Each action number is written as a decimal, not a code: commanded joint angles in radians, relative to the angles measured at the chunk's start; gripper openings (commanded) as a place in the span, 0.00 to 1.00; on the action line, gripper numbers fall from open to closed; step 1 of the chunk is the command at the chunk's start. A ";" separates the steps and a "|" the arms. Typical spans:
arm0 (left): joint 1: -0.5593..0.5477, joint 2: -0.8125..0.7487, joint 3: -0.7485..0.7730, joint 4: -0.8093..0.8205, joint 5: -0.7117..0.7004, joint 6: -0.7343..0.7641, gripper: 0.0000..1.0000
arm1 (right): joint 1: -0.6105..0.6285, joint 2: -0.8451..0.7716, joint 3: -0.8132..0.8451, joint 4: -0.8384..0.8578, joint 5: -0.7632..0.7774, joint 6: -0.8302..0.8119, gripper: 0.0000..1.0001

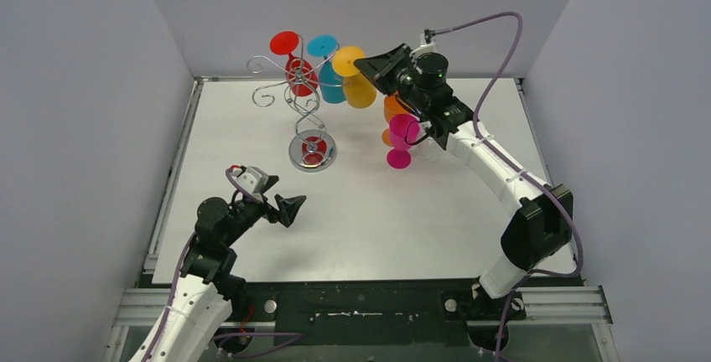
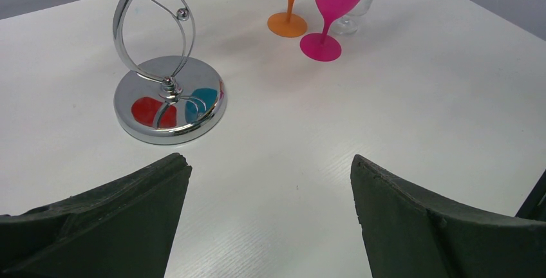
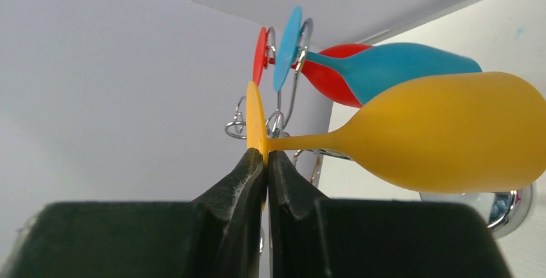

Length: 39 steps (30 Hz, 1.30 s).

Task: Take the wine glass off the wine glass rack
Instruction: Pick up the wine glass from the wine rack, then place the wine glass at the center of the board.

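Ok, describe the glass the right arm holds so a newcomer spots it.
Find the silver wine glass rack at the back of the white table; three coloured glasses hang bowl-down from its top. Take the yellow wine glass, rightmost, beside the blue wine glass and red wine glass: only its foot is pinched by the right end effector.

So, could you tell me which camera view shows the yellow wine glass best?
The right wrist view: the yellow wine glass shows large, bowl to foot, the right hand pinching the foot's edge. The top external view shows it small beside that hand; the left wrist view misses it.
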 commanded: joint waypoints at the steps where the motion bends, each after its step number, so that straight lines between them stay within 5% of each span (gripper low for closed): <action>1: 0.006 0.000 0.050 0.013 0.016 0.012 0.94 | -0.008 -0.112 -0.050 0.146 -0.006 -0.086 0.00; 9: 0.005 -0.001 0.054 0.012 0.010 -0.011 0.95 | -0.009 -0.282 -0.235 0.188 0.077 -0.248 0.00; 25: 0.008 0.065 0.182 -0.088 -0.039 -0.130 0.97 | 0.022 -0.517 -0.656 0.508 -0.357 -0.497 0.00; 35: 0.017 0.214 0.302 -0.173 0.131 -0.236 0.97 | 0.136 -0.532 -0.698 0.464 -0.440 -0.670 0.00; 39: 0.018 0.182 0.215 0.074 0.282 -0.456 0.93 | 0.136 -0.535 -0.738 0.445 -0.470 -0.673 0.00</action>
